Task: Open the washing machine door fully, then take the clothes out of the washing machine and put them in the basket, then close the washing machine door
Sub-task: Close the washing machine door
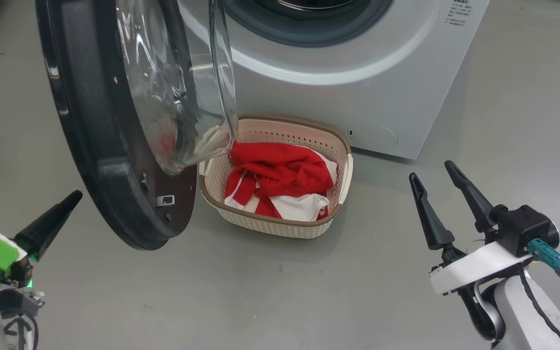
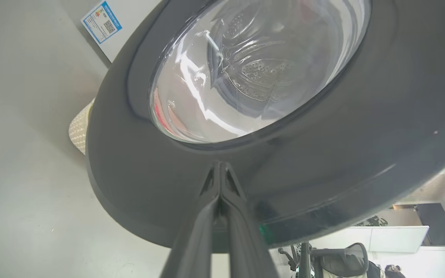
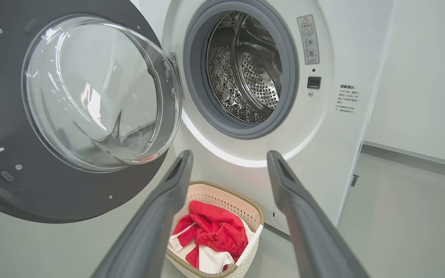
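Seemingly down to closing the door (image 1: 90, 121), with clothes (image 1: 280, 177) in the basket (image 1: 285, 228) below the bare drum (image 3: 245, 65): push its outer rim round using the left claw (image 2: 219, 170), pinched shut beside it, right claw (image 1: 431, 171) gaping, empty.

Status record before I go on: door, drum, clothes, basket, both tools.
door: washing machine door swung open, not yet closed
drum: drum looks empty
clothes: red and white clothes lying in the basket
basket: on the floor in front of the washing machine
left tool: left tool shut, tip near the door's outer face, contact unclear
right tool: right tool open, holding nothing
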